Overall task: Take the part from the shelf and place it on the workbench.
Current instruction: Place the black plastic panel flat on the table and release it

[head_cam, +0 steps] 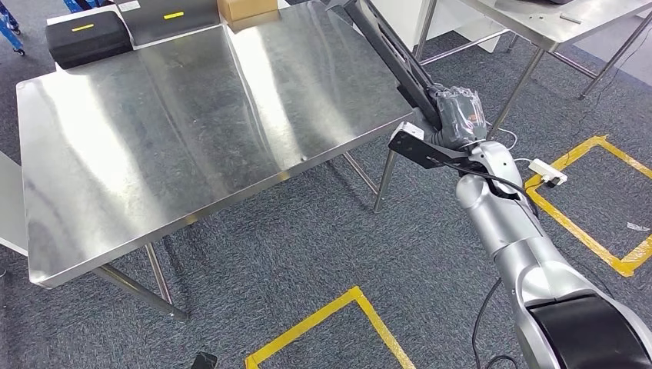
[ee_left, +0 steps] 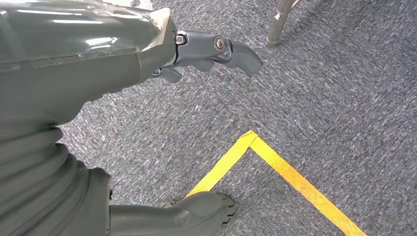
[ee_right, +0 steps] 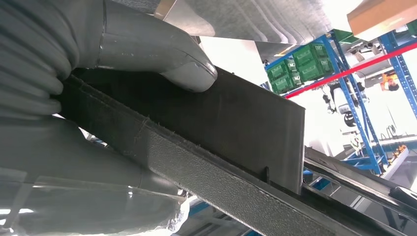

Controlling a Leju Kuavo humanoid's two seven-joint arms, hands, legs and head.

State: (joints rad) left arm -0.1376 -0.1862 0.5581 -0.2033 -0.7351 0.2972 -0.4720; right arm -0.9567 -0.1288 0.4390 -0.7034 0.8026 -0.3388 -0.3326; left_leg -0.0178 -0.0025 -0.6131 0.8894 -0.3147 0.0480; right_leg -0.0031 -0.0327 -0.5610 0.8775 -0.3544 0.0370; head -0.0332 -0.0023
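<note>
A long black part [head_cam: 388,54] is gripped by the right hand [head_cam: 459,115] over the steel workbench's [head_cam: 154,154] corner; a black case [head_cam: 86,36] and cardboard box [head_cam: 246,8] are set at its far edge. The left hand [ee_left: 216,51] is held loose over carpet.

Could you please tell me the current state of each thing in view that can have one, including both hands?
Long black plastic part: held in the right robot hand, tilted above the table's right edge, not yet set down.
Right robot hand: grips the part, thumb pressed on its flat face.
Left robot hand: holds nothing, hanging over the carpet.
Stainless steel workbench: middle bare.
Black padded case: closed, on the far left corner.
</note>
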